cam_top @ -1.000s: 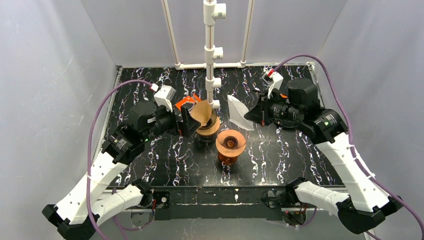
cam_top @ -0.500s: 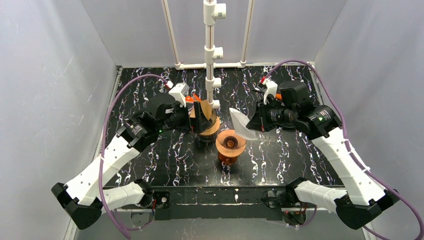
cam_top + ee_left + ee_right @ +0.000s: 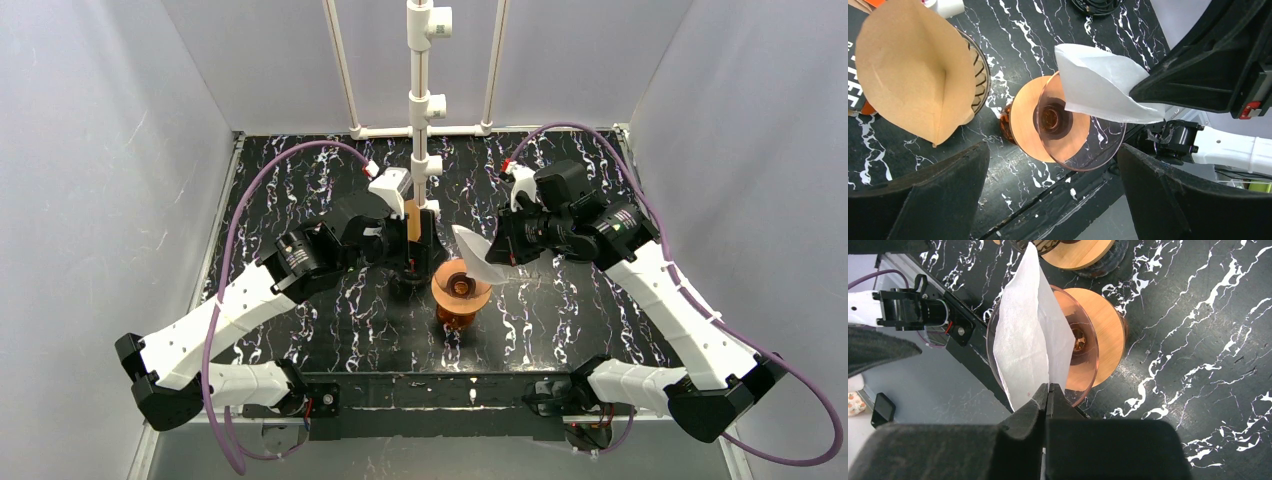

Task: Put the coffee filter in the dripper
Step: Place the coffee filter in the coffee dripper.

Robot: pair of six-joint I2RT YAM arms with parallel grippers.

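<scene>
The white coffee filter is held pinched at its edge by the right gripper, whose jaws are closed on the paper. Compared with one second ago, it has been mainly lowered, with little sideways movement, towards the right part of the rim of the dripper. One corner of the paper is now seen above the amber cone, but it cannot be told if paper and rim are touching. The filter is still folded flat and is not seated inside. In the same time the left gripper has been swung toward the centre. It is now kept open above the stand with the brown filter, and nothing is held between its fingers. The transport is judged to be almost finished (the rest of the lowering and the release are still to be done). The paper may catch on the rim if it is not opened.
</scene>
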